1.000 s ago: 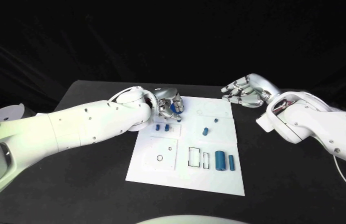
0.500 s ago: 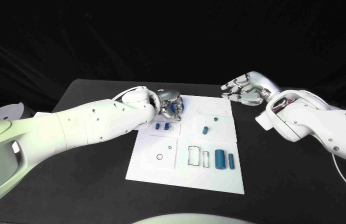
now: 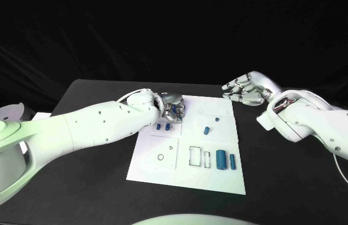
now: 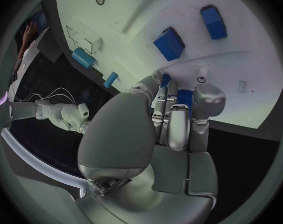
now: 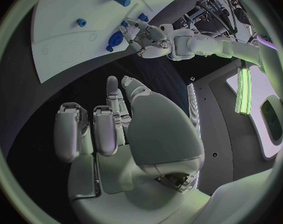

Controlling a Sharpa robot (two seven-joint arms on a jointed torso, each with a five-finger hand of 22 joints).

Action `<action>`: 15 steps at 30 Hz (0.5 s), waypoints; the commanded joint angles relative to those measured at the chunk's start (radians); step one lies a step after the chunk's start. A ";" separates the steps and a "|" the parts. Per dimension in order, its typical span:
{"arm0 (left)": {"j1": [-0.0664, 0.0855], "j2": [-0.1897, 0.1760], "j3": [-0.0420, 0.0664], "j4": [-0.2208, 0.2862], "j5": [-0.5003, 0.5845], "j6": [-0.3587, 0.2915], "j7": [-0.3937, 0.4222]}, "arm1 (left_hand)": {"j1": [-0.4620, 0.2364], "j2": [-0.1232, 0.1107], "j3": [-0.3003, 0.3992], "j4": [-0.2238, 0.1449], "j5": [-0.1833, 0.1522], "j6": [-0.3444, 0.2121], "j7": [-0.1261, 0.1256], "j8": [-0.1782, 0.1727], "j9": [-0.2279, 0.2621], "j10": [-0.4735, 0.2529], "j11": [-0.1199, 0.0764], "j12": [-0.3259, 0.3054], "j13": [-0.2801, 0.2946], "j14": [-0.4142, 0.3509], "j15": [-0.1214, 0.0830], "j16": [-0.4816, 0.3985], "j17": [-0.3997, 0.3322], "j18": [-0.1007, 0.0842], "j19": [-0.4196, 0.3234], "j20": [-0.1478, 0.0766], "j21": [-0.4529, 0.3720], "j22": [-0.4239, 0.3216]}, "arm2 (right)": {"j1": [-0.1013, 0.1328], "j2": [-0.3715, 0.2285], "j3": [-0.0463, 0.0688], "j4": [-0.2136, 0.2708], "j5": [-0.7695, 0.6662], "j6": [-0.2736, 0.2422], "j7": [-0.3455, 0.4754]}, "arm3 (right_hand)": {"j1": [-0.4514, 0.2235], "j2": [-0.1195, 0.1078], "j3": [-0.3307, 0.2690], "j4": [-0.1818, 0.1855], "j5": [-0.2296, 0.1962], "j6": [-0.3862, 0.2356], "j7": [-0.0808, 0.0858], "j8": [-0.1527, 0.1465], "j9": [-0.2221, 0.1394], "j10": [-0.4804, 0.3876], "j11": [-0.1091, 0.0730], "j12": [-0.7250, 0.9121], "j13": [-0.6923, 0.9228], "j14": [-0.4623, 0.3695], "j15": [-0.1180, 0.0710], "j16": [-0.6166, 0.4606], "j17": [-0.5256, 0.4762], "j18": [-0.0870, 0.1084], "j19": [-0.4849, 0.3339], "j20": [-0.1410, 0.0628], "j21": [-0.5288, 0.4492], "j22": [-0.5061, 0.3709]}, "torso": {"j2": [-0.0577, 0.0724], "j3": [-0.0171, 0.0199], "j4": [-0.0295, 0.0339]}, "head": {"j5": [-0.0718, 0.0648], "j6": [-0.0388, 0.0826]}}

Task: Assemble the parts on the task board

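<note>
The white task board [image 3: 187, 172] lies in the middle of the black table. My left hand [image 3: 172, 108] hovers over its far left corner and holds a small blue part [image 4: 185, 97] between its curled fingers. Just in front of that hand two small blue blocks [image 3: 159, 127] [image 3: 168, 127] stand in the board. A blue peg [image 3: 206, 131] lies mid-board, and two blue cylinders [image 3: 220, 158] [image 3: 233, 160] lie toward the near right. My right hand [image 3: 246, 90] hangs off the board beyond its far right corner, fingers apart and holding nothing [image 5: 110, 129].
Black rectangular outlines [image 3: 195, 156] and a small ring [image 3: 160, 157] mark recesses in the board's near half. Bare black table [image 3: 87, 175] runs on both sides of the board. My left forearm [image 3: 101, 124] crosses the table left of the board.
My left hand has sunk a little toward the board's far left corner, still holding the blue part. The right hand has hardly moved.
</note>
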 commanded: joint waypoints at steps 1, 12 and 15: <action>-0.003 0.006 0.000 -0.005 -0.013 0.030 -0.005 | 0.000 0.007 0.011 -0.002 -0.002 0.009 0.000 -0.008 -0.001 0.008 -0.001 -0.008 -0.002 0.031 -0.008 0.003 -0.002 -0.019 0.014 -0.001 0.006 0.003 | -0.001 0.001 0.000 0.002 -0.005 0.004 0.010 | 0.001 -0.010 0.007 0.002 0.003 0.001 0.005 -0.004 -0.001 0.002 0.005 -0.007 -0.001 0.047 0.005 -0.005 0.001 0.006 -0.005 0.003 -0.006 -0.001 | 0.000 0.0003 0.0002 | -0.002 -0.001; -0.006 0.015 0.000 -0.018 -0.021 0.046 -0.020 | 0.007 0.010 0.043 -0.011 -0.001 0.015 0.002 -0.019 -0.005 0.019 -0.001 -0.026 -0.006 0.032 -0.009 0.005 -0.006 -0.022 0.016 -0.003 0.022 0.018 | -0.001 0.001 0.000 0.002 -0.003 0.007 0.010 | -0.003 -0.012 0.011 0.004 0.005 0.001 0.006 -0.003 -0.001 0.005 0.006 -0.011 -0.009 0.047 0.006 -0.006 0.002 0.006 -0.005 0.004 -0.007 -0.001 | -0.001 0.0000 0.0007 | -0.001 -0.002; -0.007 0.017 0.000 -0.020 -0.021 0.060 -0.027 | 0.015 0.011 0.062 -0.019 -0.001 0.019 0.005 -0.024 -0.006 0.023 0.000 -0.033 -0.006 0.033 -0.009 0.007 -0.006 -0.027 0.020 -0.003 0.049 0.041 | -0.001 0.001 0.000 0.002 -0.002 0.008 0.011 | -0.005 -0.012 0.013 0.005 0.005 0.001 0.006 -0.003 -0.001 0.006 0.006 -0.012 -0.012 0.047 0.006 -0.006 0.002 0.006 -0.005 0.004 -0.007 -0.001 | 0.000 -0.0004 0.0003 | -0.001 -0.001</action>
